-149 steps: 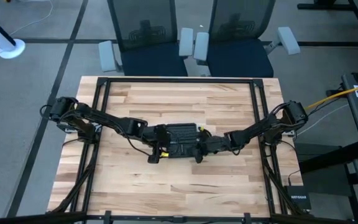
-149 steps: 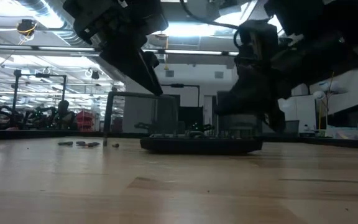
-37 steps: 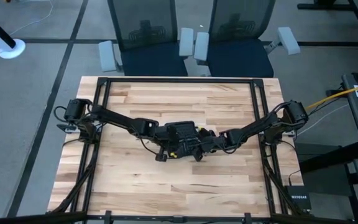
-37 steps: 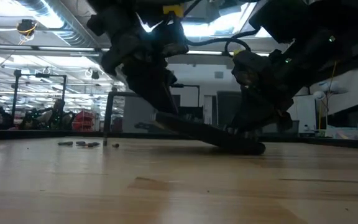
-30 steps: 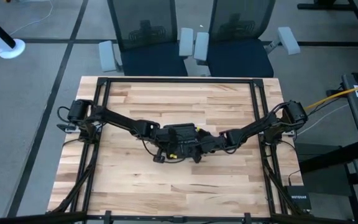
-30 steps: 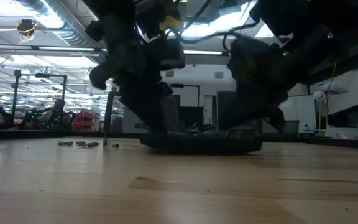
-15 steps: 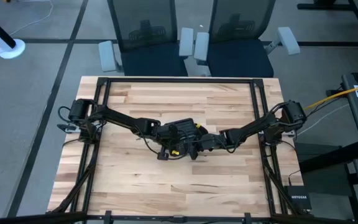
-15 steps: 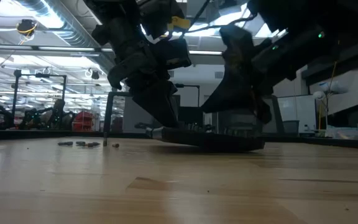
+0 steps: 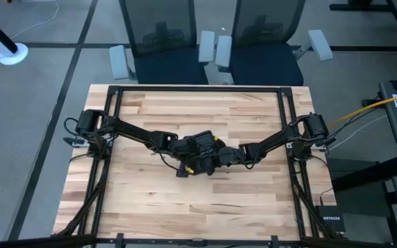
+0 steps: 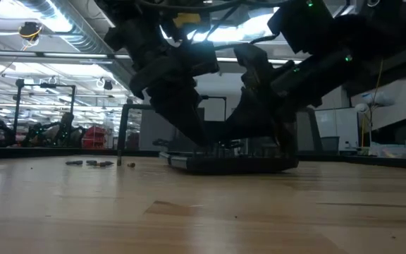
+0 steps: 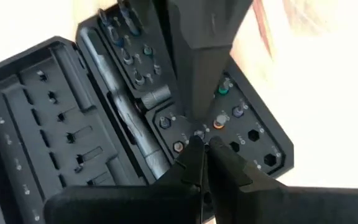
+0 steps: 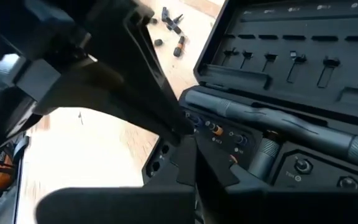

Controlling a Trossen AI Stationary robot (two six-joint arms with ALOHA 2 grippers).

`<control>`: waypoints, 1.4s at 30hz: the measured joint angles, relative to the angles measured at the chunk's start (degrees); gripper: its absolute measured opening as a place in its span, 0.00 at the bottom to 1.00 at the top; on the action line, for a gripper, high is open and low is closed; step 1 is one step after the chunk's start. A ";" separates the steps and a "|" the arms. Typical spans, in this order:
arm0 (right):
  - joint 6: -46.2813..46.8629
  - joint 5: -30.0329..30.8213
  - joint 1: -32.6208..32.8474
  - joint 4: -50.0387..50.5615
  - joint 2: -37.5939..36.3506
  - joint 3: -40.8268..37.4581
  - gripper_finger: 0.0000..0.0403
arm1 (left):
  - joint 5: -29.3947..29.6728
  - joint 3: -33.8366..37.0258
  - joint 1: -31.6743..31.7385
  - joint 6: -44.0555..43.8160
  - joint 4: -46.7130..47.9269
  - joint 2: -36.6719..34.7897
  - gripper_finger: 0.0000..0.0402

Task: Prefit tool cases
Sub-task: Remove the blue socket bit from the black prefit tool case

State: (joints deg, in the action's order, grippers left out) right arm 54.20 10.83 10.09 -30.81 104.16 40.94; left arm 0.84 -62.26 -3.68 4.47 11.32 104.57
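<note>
The black tool case (image 9: 202, 146) lies open at the table's middle, both halves spread flat (image 11: 48, 112). One half holds a driver handle (image 12: 278, 121) and a grid of bit slots with several coloured bits (image 11: 229, 112). My left gripper (image 11: 201, 146) and my right gripper (image 12: 191, 149) are both shut, and their tips meet over the same row of slots. In the low view both come down slanting onto the case (image 10: 231, 164). My left gripper has its shut fingertips on the bit-slot row (image 11: 197, 134) of the case's half, slanting down from the table's left. Whether a bit sits between the tips cannot be told. My right gripper has its shut fingertips (image 11: 197, 118) on the same slot row (image 12: 207, 127), slanting down from the table's right, right beside the left fingers. The case rests on the table under them.
Several loose dark bits (image 10: 94, 163) lie on the wood to the case's left, also seen in the right wrist view as bits (image 12: 169, 25). A black frame (image 9: 198, 89) runs around the tabletop. A NETGEAR box (image 9: 329, 222) sits off the table's right near corner.
The case has rocked: its left end rose off the table half a second ago and has come back down. It has also turned a little about on the table. The left gripper has closed and the right one stayed shut at the slot row, and the right arm has reached slightly further toward the left.
</note>
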 joint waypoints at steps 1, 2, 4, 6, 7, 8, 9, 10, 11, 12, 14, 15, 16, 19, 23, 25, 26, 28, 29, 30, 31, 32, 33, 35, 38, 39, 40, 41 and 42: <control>0.00 -0.06 0.00 0.60 0.00 0.20 0.00 | 0.02 0.00 0.00 -0.02 -0.53 0.00 0.00; 0.00 -0.09 0.00 1.48 0.00 0.37 0.00 | 0.04 0.00 0.00 -0.02 -0.48 0.00 0.00; 0.03 -0.09 0.00 3.62 0.00 0.40 0.00 | 0.04 0.00 0.00 -0.12 -0.41 0.00 0.00; 0.28 -0.27 0.02 5.29 -0.02 0.49 0.00 | 0.02 0.02 0.00 -0.09 0.42 -0.53 0.00; 0.42 -0.24 0.02 6.00 -0.07 0.53 0.00 | 0.04 0.02 0.00 -0.01 0.91 -1.08 0.00; 0.42 -0.24 0.02 6.28 -0.07 0.53 0.00 | 0.04 0.02 0.00 0.04 1.30 -1.90 0.00; 0.40 -0.27 0.02 6.36 -0.08 0.56 0.00 | 0.04 0.01 0.00 0.08 2.04 -2.71 0.00; 0.14 -0.27 0.02 6.13 -0.09 0.54 0.00 | 0.04 0.00 0.00 0.09 3.49 -3.69 0.00; -0.24 -0.26 0.02 5.84 -0.09 0.52 0.00 | 0.04 0.00 0.00 0.14 5.45 -4.60 0.00; -0.44 -0.21 0.02 5.60 -0.09 0.47 0.00 | 0.04 0.00 0.00 0.23 7.61 -5.56 0.00; -0.51 -0.09 0.02 5.21 -0.07 0.42 0.00 | 0.06 0.00 0.00 0.17 12.41 -7.41 0.00; -0.51 -0.09 0.00 5.18 -0.07 0.42 0.00 | 0.06 0.00 -0.06 0.09 15.07 -8.47 0.00; -0.51 -0.05 0.00 5.21 -0.07 0.42 0.00 | 0.15 0.00 -0.22 0.09 17.79 -9.18 0.00; -0.55 -0.05 0.00 5.16 -0.07 0.41 0.00 | 1.56 0.16 -0.81 0.93 23.34 -10.66 0.00; -0.59 -0.05 0.00 4.92 -0.04 0.38 0.00 | 2.77 3.22 -0.87 1.75 26.73 -11.07 0.00; -0.62 -0.09 0.00 4.92 -0.04 0.38 0.00 | 2.89 5.56 -0.55 1.61 28.13 -11.04 0.00; -0.61 -0.21 0.00 4.90 -0.04 0.36 0.00 | 2.95 6.48 -0.37 1.41 28.37 -11.03 0.00; -0.62 -0.29 0.00 4.90 -0.04 0.36 0.00 | 2.95 7.17 -0.24 0.59 28.71 -10.97 0.00; -0.62 -0.30 0.00 4.90 -0.04 0.36 0.00 | 2.93 7.17 -0.24 0.07 28.53 -10.97 0.00; -0.65 -0.31 0.00 4.89 -0.04 0.36 0.00 | 2.90 7.17 -0.26 -0.56 27.93 -10.99 0.00; -0.67 -0.31 0.00 4.87 -0.04 0.36 0.00 | 2.88 7.16 -0.28 -0.69 27.36 -10.99 0.01; -0.69 -0.31 0.00 4.86 -0.04 0.36 0.00 | 2.82 7.16 -0.30 -0.67 27.03 -10.99 0.02; -0.78 -0.31 0.00 4.86 -0.04 0.36 0.00 | 2.76 7.16 -0.31 -0.55 26.68 -10.99 0.04; -1.34 -0.40 0.00 4.81 -0.04 0.34 0.00 | 2.75 7.15 -0.02 0.27 26.55 -10.99 0.08; -2.98 -1.47 0.00 4.28 -0.01 0.31 0.00 | 1.70 7.15 0.77 0.40 26.77 -10.99 0.16; -3.49 -1.74 0.00 4.17 0.00 0.31 0.00 | 1.05 7.15 1.11 0.40 26.92 -11.21 0.19; -3.68 -2.05 -0.01 4.11 0.00 0.31 0.00 | 0.45 7.08 1.43 0.25 27.03 -11.35 0.22; -3.76 -2.56 -0.03 4.09 0.00 0.31 0.00 | 0.28 6.74 1.73 0.06 27.26 -11.49 0.24; -4.08 -3.00 -0.04 4.09 0.00 0.31 0.00 | 0.22 6.16 1.96 -0.14 27.43 -11.52 0.27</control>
State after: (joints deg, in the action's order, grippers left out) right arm 50.12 7.84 10.04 -26.72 104.16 41.25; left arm 1.07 -56.10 -1.73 4.33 38.75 93.06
